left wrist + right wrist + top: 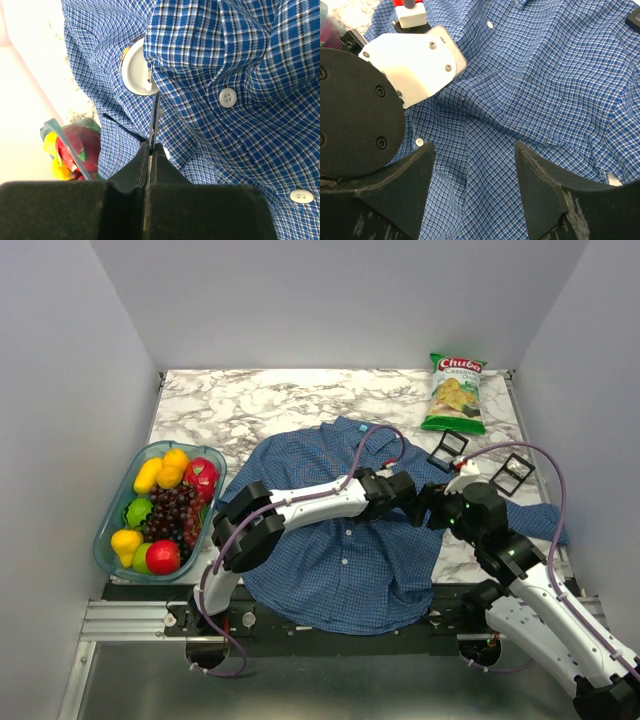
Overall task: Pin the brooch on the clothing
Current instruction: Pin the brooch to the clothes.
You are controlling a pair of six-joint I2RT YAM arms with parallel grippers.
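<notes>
Marble-patterned tabletop, grey walls on three sides. At the left edge we note a fruit tray. At far right is a chip bag, with two small open black cases near it.

Task item: the shirt lies spread across the middle of the tabletop toward the near edge. Its collar points away from the arm bases and one sleeve trails off to the right.

Left tool: clenched. In its wrist view a thin, edge-on strip runs from between the fingers up to the brooch, a white round disc. The disc's right part is tucked under a fold of the buttoned front. We read this as a grasp on the brooch by its back fitting. Whether the strip is the pin itself, we cannot tell.

Right tool: released, jaws wide. It hovers over rumpled cloth just beside the left wrist, with nothing between its fingers.

Step in hand (our judgement): seating the brooch at the chest, with the fitting presented to the fabric edge. We see no sign that it is fastened yet.

Next move calls for the right tool to pinch the fold near the disc and hold the cloth taut. The left can then push the pin through and close it. The risk is that slack cloth bunches and the pin skates instead of piercing.
</notes>
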